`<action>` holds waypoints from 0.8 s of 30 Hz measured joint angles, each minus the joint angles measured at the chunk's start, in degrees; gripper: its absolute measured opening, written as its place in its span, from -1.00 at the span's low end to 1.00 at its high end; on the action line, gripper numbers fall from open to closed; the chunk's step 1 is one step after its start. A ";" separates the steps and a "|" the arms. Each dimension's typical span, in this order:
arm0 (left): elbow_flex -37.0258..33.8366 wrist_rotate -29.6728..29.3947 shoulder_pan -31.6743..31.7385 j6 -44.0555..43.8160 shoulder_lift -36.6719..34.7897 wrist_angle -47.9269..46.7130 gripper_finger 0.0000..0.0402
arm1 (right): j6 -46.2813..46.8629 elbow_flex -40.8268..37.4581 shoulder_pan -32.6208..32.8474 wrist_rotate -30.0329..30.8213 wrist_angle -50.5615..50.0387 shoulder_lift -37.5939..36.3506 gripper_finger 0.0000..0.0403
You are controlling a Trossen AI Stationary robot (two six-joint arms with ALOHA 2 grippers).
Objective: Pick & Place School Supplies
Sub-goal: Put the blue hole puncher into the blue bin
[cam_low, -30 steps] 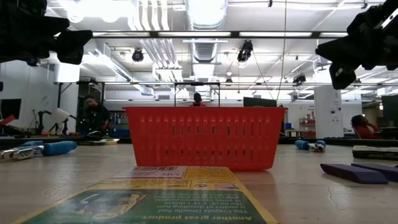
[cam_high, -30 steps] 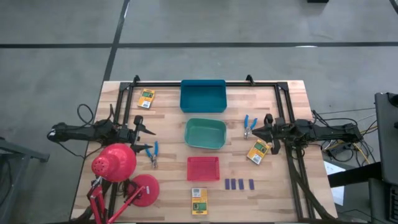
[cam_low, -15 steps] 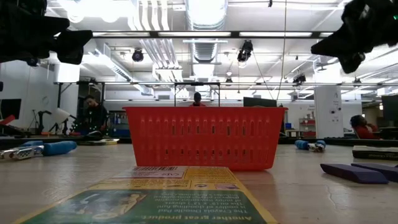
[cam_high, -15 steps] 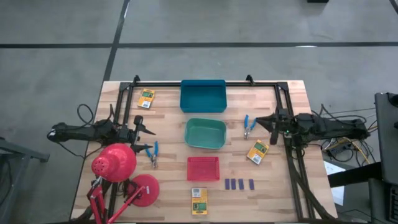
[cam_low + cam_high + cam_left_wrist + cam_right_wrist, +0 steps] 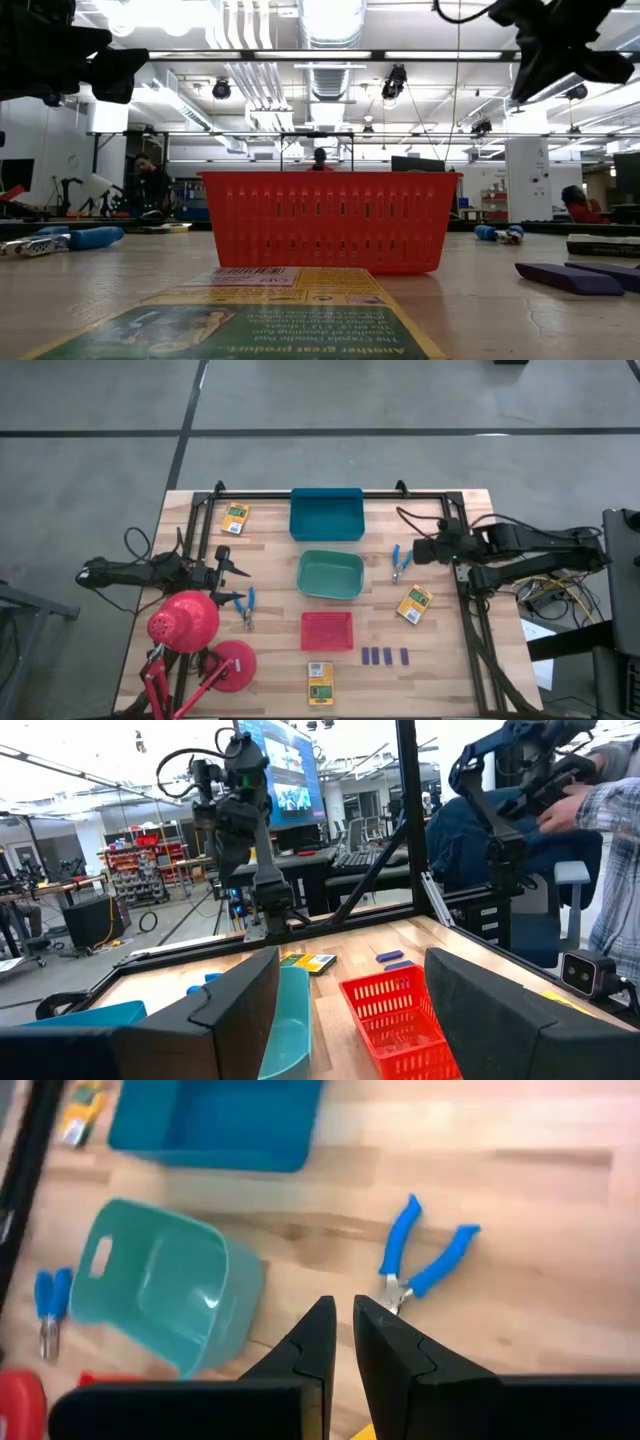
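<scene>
My right gripper [image 5: 418, 551] is shut, raised above the table and slanting down just right of a blue-handled scissor-like tool [image 5: 420, 1265] that lies flat on the wood; it touches nothing. A second such tool [image 5: 247, 607] lies near my left gripper [image 5: 237, 582], which waits open at the table's left with nothing between its fingers. Yellow-and-green boxes lie flat at the far left [image 5: 235, 519], the right [image 5: 415, 603] and the near edge [image 5: 320, 683]. Several dark blue blocks [image 5: 385, 656] lie in a row near the front right.
Down the table's middle stand a blue tray [image 5: 326, 514], a green tray [image 5: 330, 574] and a red tray [image 5: 327, 631]. A red desk lamp [image 5: 185, 622] stands at the near left. A black frame [image 5: 330, 492] runs along the far edge. A person sits beyond the table [image 5: 600, 810].
My right gripper has shifted toward the far edge. It has tipped from level to slanting down and rolled about its own line, staying shut. The box it stood over lies as before.
</scene>
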 joint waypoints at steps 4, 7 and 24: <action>0.00 0.00 0.01 0.02 -0.01 -0.02 0.28 | 7.22 2.49 -0.49 -2.79 -4.29 4.55 -0.81; 0.00 0.00 0.01 0.01 -0.01 -0.03 0.28 | 10.00 2.69 -1.52 -6.52 -5.01 7.13 -0.81; 0.00 0.00 0.00 0.01 -0.01 -0.02 0.28 | 11.49 -3.51 -10.50 -9.07 -0.98 12.20 -0.81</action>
